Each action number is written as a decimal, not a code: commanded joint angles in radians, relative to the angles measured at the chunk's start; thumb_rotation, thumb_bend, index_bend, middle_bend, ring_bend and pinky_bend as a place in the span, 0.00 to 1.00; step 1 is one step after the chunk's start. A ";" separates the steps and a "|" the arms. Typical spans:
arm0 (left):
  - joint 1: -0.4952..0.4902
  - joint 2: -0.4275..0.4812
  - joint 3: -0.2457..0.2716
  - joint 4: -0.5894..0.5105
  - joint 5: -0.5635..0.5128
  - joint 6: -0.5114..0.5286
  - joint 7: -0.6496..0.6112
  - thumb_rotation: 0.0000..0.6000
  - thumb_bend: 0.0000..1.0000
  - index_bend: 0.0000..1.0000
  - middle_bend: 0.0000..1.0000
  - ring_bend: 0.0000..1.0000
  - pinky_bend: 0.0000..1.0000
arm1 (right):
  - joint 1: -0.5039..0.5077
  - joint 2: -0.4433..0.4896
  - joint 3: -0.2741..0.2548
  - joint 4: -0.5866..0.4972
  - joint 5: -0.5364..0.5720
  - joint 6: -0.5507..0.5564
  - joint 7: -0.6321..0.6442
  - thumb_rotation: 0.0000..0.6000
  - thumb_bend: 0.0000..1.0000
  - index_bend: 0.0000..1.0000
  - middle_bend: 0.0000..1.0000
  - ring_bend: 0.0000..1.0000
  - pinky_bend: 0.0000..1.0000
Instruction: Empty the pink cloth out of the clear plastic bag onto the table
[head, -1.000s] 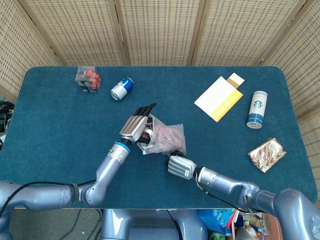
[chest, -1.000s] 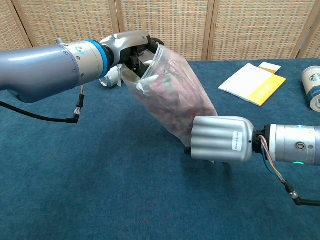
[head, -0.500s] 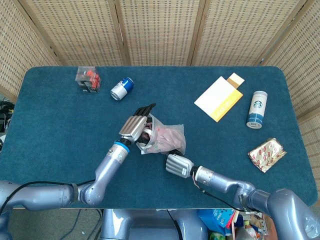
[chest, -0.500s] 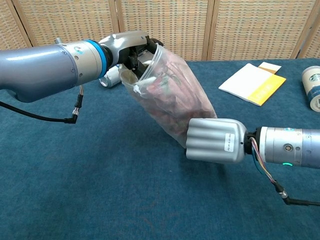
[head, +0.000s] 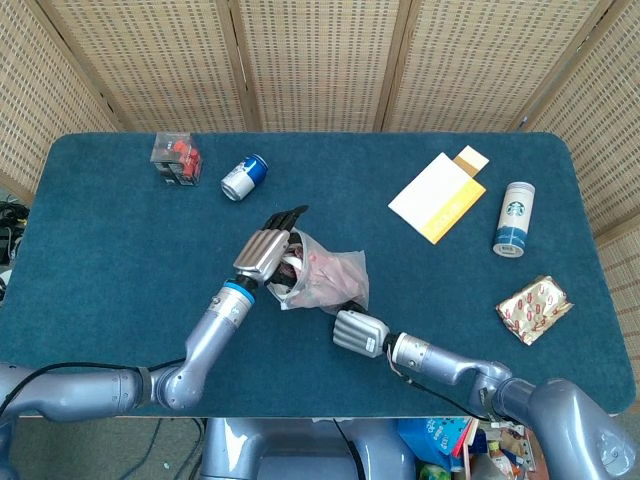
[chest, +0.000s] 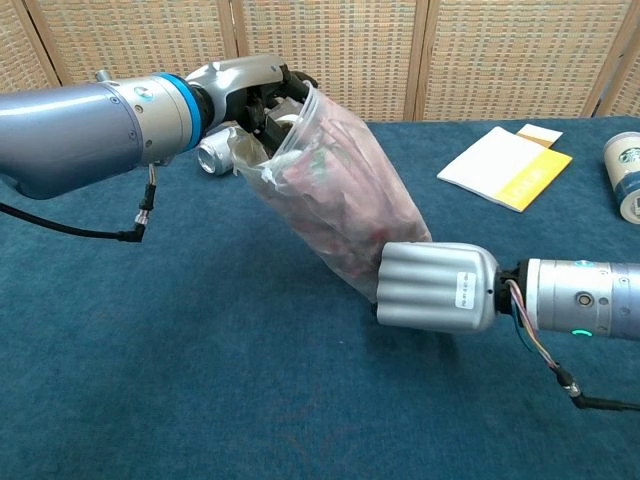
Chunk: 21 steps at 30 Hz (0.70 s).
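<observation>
Our left robot hand grips the mouth of the clear plastic bag; our right robot hand grips its bottom. The pink cloth remains inside, above the table.

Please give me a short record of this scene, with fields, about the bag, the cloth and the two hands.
bag: clear plastic bag, tilted, mouth at upper left
cloth: pink cloth, inside the bag
left hand: left hand grips the bag's mouth
right hand: right hand holds the bag's bottom end
table: blue table
task state: cloth not yet out
</observation>
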 joint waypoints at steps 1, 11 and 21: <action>0.004 0.001 0.000 0.006 0.008 0.001 -0.010 1.00 0.43 0.73 0.00 0.00 0.00 | -0.003 0.007 -0.003 0.001 -0.001 0.011 0.005 1.00 0.76 0.87 0.87 0.84 1.00; 0.029 0.028 -0.010 0.024 0.036 0.008 -0.057 1.00 0.43 0.73 0.00 0.00 0.00 | -0.032 0.087 -0.008 -0.039 0.015 0.043 -0.019 1.00 0.81 0.88 0.89 0.86 1.00; 0.083 0.139 -0.035 0.015 0.065 0.008 -0.122 1.00 0.43 0.73 0.00 0.00 0.00 | -0.090 0.205 -0.013 -0.095 0.057 0.047 -0.079 1.00 0.82 0.89 0.89 0.86 1.00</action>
